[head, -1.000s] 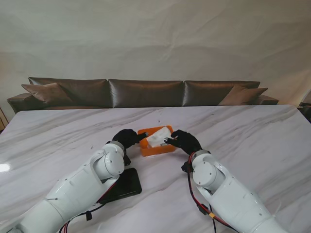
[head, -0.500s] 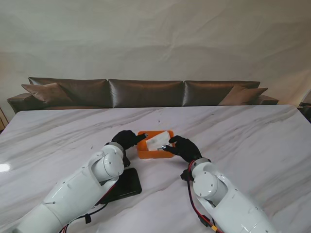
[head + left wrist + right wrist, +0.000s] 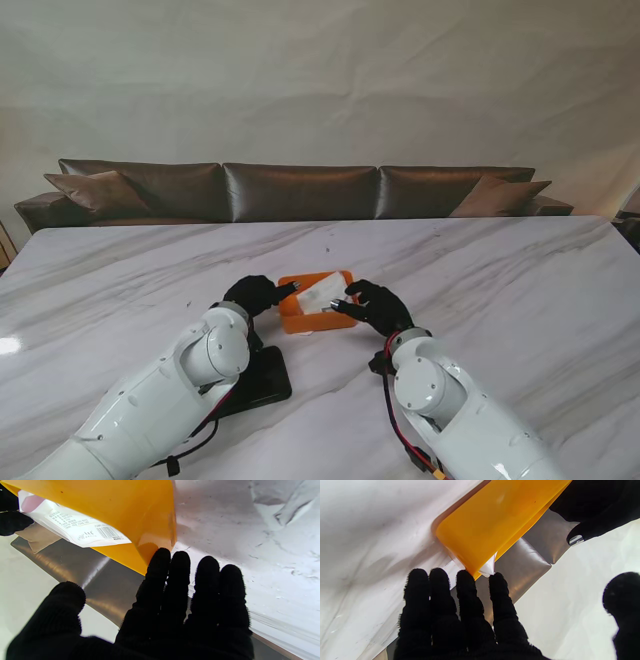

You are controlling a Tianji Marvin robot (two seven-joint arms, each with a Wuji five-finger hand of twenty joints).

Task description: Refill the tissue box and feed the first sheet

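The orange box [image 3: 316, 303] sits mid-surface, well clear of every edge of the marble surface [image 3: 520, 270], with open room all round. Its long axis runs roughly 9 to 3 o'clock, the open top upward, showing the white tissue pack [image 3: 322, 291]. The left hand [image 3: 254, 295] grips its 9 o'clock end, the right hand [image 3: 373, 303] is part open at its 3 o'clock end. A black slab [image 3: 256, 378] lies toward 7 o'clock.
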